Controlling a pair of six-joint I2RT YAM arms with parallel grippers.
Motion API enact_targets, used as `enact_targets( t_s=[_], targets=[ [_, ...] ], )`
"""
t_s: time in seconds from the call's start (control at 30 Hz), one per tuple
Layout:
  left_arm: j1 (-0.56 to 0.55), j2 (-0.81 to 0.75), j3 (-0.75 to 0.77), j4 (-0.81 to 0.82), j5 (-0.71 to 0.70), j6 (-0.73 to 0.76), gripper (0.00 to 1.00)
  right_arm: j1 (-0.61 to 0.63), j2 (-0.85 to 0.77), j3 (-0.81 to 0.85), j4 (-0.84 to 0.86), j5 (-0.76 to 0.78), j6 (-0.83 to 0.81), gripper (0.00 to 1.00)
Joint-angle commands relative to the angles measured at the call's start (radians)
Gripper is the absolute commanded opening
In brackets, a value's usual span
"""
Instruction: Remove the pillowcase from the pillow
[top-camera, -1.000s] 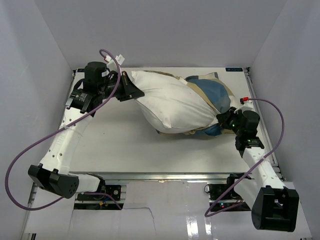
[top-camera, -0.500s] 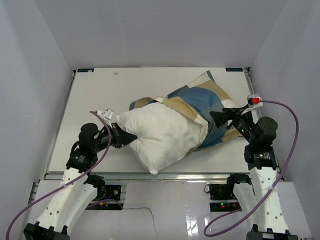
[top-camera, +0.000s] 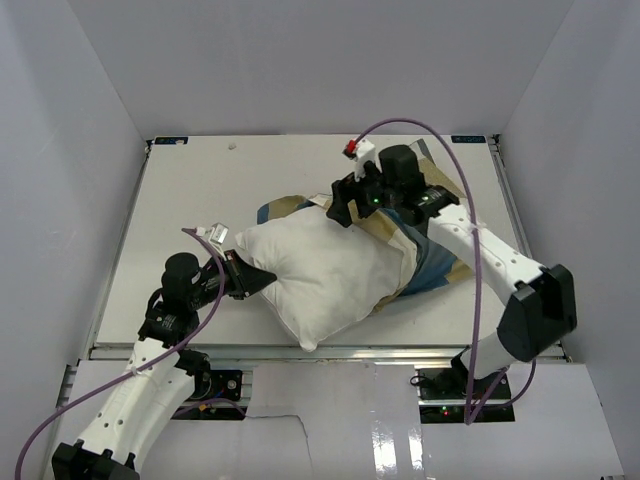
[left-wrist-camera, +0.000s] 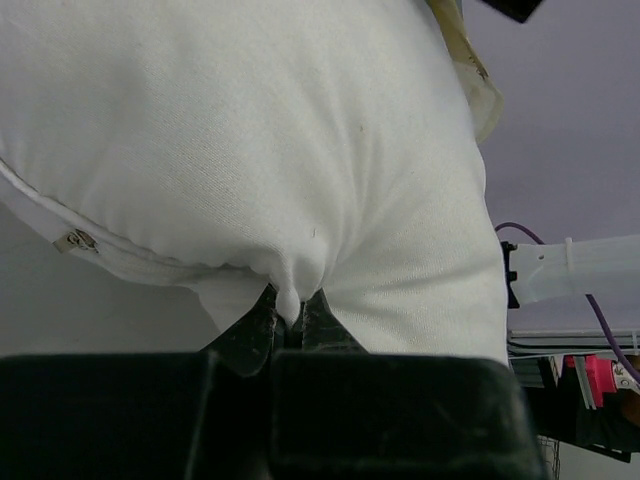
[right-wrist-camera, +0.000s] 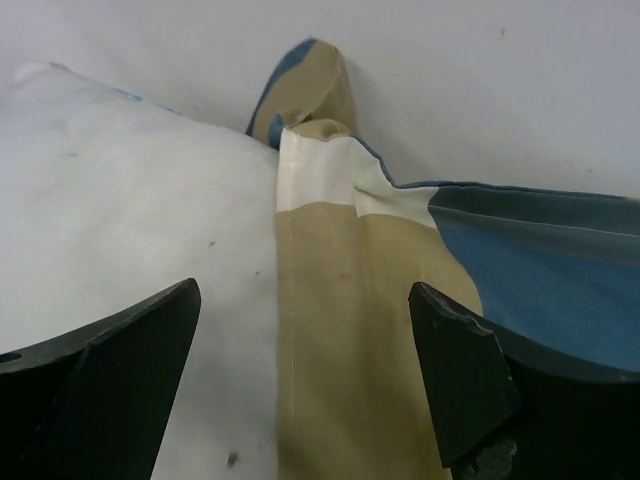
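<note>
Left wrist: left tool (left-wrist-camera: 288, 318) tight on pillow (left-wrist-camera: 250, 130) (pillowcase (right-wrist-camera: 350, 300) half off)

white table (top-camera: 200, 195), pillow (top-camera: 320, 275) lying on it, pillowcase (top-camera: 435, 265)

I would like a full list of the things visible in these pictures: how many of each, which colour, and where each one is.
pillow: one, plain white, middle of the table, its left part bare
pillowcase: one, blue, tan and cream, covering the pillow's right end
table: one, white, under the pillow and the pillowcase
cables: two, purple, one looping from each arm
left gripper: one, black, shut on a pinch of the pillow's left corner
right gripper: one, black, open, over the pillowcase's edge beside the bare pillow
</note>
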Motion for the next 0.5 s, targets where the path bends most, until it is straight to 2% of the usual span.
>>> enact_targets(
  t_s=[0.0, 0.07, 0.1, 0.13, 0.17, 0.2, 0.3, 0.4, 0.47],
  targets=[
    [-0.006, -0.012, 0.029, 0.030, 0.016, 0.019, 0.00, 0.049, 0.126, 0.080, -0.126, 0.114, -0.117, 0.90],
    [-0.007, -0.010, 0.059, 0.012, 0.007, 0.033, 0.00, 0.048, 0.191, 0.098, -0.098, 0.185, -0.102, 0.84],
    [-0.009, -0.012, 0.073, -0.009, -0.010, 0.034, 0.00, 0.046, 0.210, 0.111, -0.089, 0.273, -0.090, 0.81],
    [-0.007, -0.015, 0.107, -0.028, -0.027, 0.034, 0.00, 0.042, 0.253, 0.129, -0.062, 0.289, -0.084, 0.73],
    [-0.007, -0.019, 0.127, -0.046, -0.045, 0.036, 0.00, 0.026, 0.278, 0.149, -0.055, 0.285, -0.090, 0.69],
    [-0.009, -0.019, 0.150, -0.077, -0.076, 0.040, 0.00, 0.012, 0.340, 0.216, -0.058, 0.288, -0.088, 0.60],
    [-0.009, -0.018, 0.332, -0.161, -0.130, 0.053, 0.00, -0.082, 0.474, 0.408, -0.164, 0.355, -0.052, 0.45],
    [-0.007, -0.016, 0.473, -0.272, -0.229, 0.077, 0.00, -0.149, 0.530, 0.464, -0.169, 0.444, -0.022, 0.32],
    [-0.007, -0.016, 0.598, -0.341, -0.280, 0.089, 0.00, -0.219, 0.551, 0.481, -0.167, 0.441, 0.054, 0.25]
  ],
)
